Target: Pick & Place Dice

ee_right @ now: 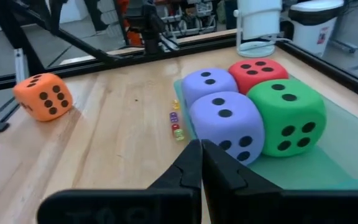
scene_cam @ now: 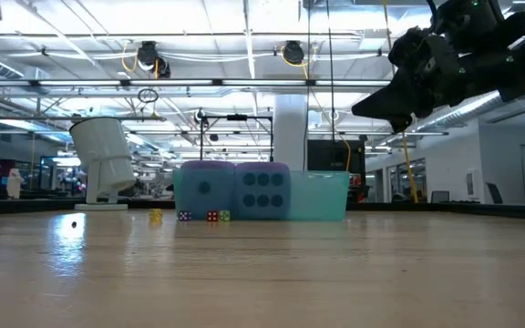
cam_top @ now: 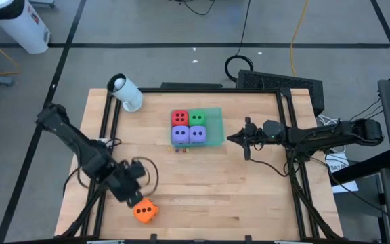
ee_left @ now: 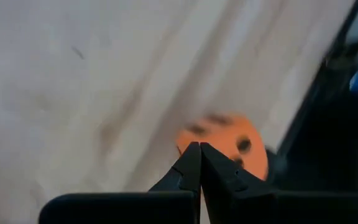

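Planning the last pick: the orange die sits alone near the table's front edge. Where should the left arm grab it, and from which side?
Grip the orange die across two opposite flat faces, coming from above. It sits apart from the other dice, so all its sides look free. The left tool, fingers shut, sits right beside it and would need to open first.

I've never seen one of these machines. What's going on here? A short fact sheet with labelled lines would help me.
Dice in the teal tray: red die, green die, two purple-blue dice
Die outside the tray: orange die, on the wooden table near its front edge
Left claw: shut, empty, right beside the orange die
Right claw: shut, empty, raised off the table beside the tray
Other items: white cylinder; tiny coloured dice beside the tray
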`<act>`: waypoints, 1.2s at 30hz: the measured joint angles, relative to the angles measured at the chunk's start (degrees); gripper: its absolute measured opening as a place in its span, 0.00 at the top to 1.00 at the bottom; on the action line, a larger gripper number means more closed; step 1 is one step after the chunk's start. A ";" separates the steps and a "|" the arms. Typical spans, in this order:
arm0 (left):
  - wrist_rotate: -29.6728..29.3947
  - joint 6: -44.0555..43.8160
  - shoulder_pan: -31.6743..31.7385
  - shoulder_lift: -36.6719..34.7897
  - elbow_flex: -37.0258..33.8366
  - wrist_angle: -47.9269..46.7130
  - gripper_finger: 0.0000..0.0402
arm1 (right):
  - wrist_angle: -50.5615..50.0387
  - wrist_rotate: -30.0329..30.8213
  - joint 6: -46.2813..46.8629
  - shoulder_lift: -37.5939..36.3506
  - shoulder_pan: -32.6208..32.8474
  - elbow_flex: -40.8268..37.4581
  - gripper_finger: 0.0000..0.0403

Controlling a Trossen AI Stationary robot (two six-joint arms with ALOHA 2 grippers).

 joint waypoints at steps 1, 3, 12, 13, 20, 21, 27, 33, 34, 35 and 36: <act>1.53 -0.27 -0.71 1.64 0.79 0.22 0.98 | 0.08 -0.81 0.00 0.00 0.00 0.00 1.00; 4.08 -0.58 -1.69 4.75 2.19 0.56 0.98 | 0.11 -1.25 0.17 0.00 0.03 0.00 1.00; 10.35 -1.27 -4.09 13.95 3.64 0.64 0.89 | 1.39 -6.96 1.11 0.02 0.23 0.01 1.00; 10.37 -1.13 -4.66 13.95 3.64 0.82 0.87 | 1.52 -7.24 1.59 0.00 0.35 0.03 1.00; 10.88 -7.22 -11.41 13.79 3.66 7.58 0.95 | 1.35 -7.03 3.00 0.04 0.33 0.04 1.00; 10.99 -9.04 -12.64 13.79 3.60 8.60 0.97 | 1.37 -7.03 3.00 0.04 0.33 0.04 1.00; 9.33 -10.20 -14.71 15.91 2.04 15.72 0.99 | 1.34 -6.24 3.00 0.04 0.33 0.04 1.00; 14.98 -3.93 -10.98 21.80 1.91 12.49 0.99 | 1.25 -5.43 3.00 0.04 0.33 0.04 1.00; 15.47 -1.82 -9.94 22.74 1.91 12.51 0.99 | 1.27 -5.44 3.00 0.04 0.33 0.04 1.00; 15.91 0.55 -8.81 23.47 1.91 12.71 0.99 | 1.24 -5.45 3.00 0.04 0.33 0.04 1.00; 16.09 2.90 -7.62 24.04 1.93 12.79 0.99 | 1.17 -5.45 3.00 0.04 0.33 0.04 1.00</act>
